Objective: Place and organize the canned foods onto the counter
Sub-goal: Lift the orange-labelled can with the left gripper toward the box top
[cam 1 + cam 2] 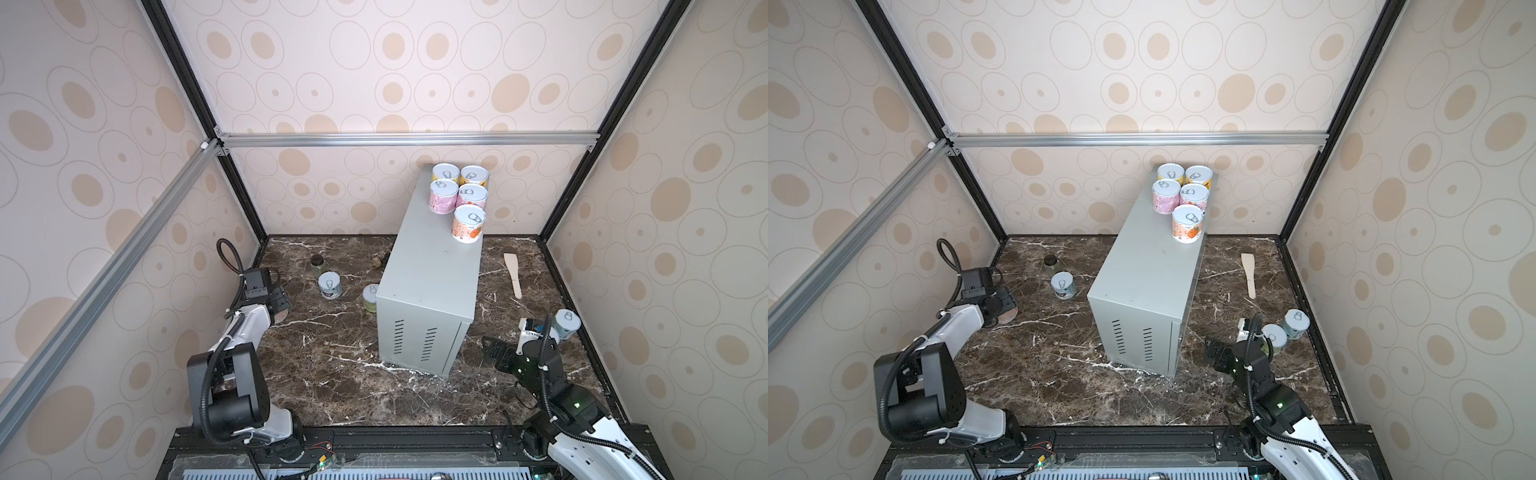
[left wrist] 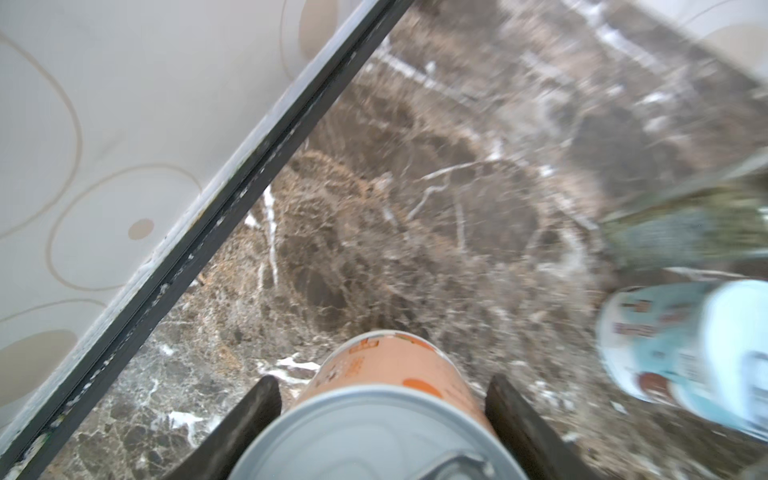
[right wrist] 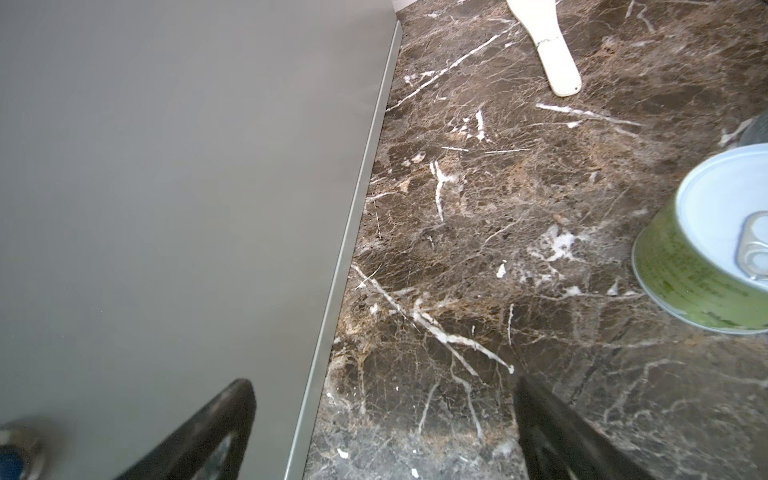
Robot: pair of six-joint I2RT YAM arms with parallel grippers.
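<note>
Soft even light, sharp top views; the left wrist view blurs the white-blue tin point(image 2: 681, 357).

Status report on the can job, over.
Left hand shut on orange can. Right hand open, empty, beside counter. Five cans on counter. White-blue can and jar near left hand.

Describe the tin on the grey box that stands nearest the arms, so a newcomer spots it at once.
Start at the tall light-grey metal box on the dark brown marble surface. At the far end of its top five short round tins cluster; take the peach-labelled tin with the orange fruit picture. It alone stands unpaired, in front of two rows of two.
</note>
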